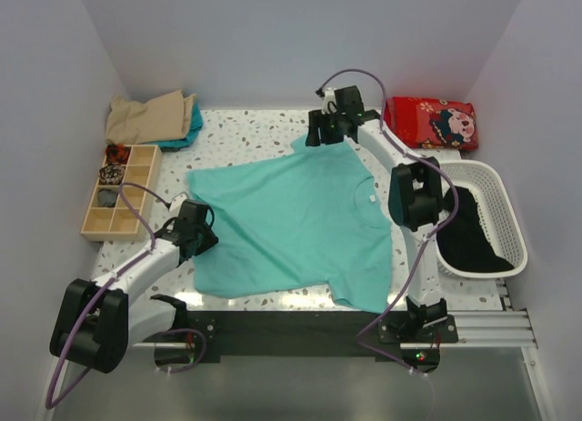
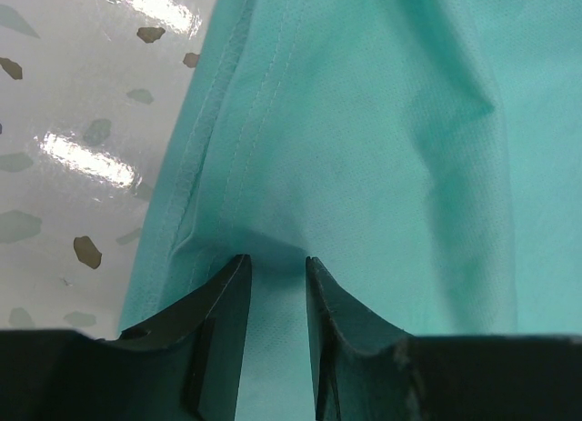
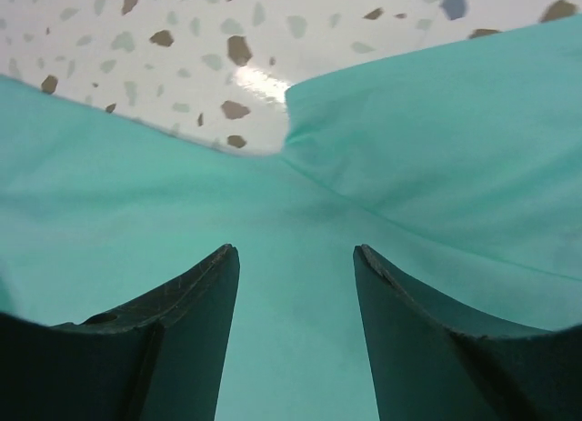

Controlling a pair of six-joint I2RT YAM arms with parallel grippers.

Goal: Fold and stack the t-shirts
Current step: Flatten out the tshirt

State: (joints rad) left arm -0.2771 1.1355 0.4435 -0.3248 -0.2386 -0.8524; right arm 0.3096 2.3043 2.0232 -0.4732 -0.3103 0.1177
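A teal-green t-shirt lies spread on the speckled table, collar to the right. My left gripper is at its left edge. In the left wrist view the jaws stand close together with teal fabric beneath them, and creases run out from the tips. My right gripper is at the shirt's far edge by a sleeve. In the right wrist view its jaws are wide apart over flat teal cloth. A tan shirt lies at the back left. A black one lies in the basket.
A white laundry basket stands at the right. A red patterned cloth bundle lies at the back right. A wooden compartment tray with small items sits at the left. Walls close in on three sides.
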